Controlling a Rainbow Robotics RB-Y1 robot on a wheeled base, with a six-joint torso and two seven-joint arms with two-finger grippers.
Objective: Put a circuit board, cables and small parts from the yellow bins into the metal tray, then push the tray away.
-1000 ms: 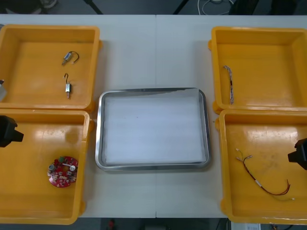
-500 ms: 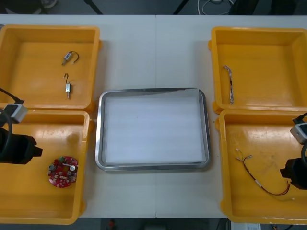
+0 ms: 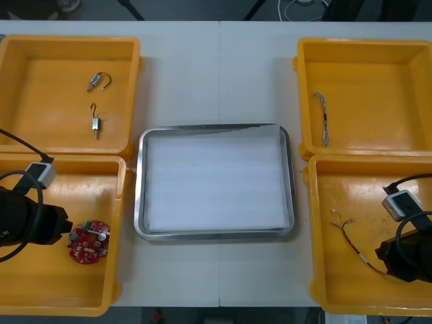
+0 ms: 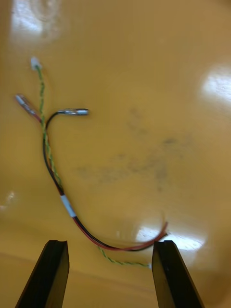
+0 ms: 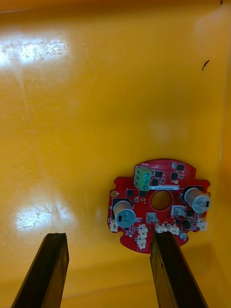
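Note:
A round red circuit board (image 3: 88, 241) lies in the near left yellow bin (image 3: 40, 290). My left gripper (image 3: 66, 231) hovers at its left edge. In the left wrist view the gripper (image 5: 108, 238) is open, and the board (image 5: 159, 204) sits just beyond the fingertips, nearer one finger (image 5: 173, 269). A red and yellow cable (image 3: 354, 241) lies in the near right yellow bin (image 3: 337, 290), with my right gripper (image 3: 383, 254) over its near end. Seen from the right wrist, that gripper (image 4: 110, 245) is open and the cable's (image 4: 55, 178) red loop lies between the fingertips.
The metal tray (image 3: 141, 189), white inside, sits at the table's middle with nothing in it. The far left bin (image 3: 40, 47) holds two small metal parts (image 3: 98, 80) (image 3: 95, 123). A twisted blue and white cable (image 3: 322, 118) lies in the far right bin (image 3: 378, 50).
Both arms have come in from the table's sides into the near bins. The left one reached the circuit board and the right one moved over the cable.

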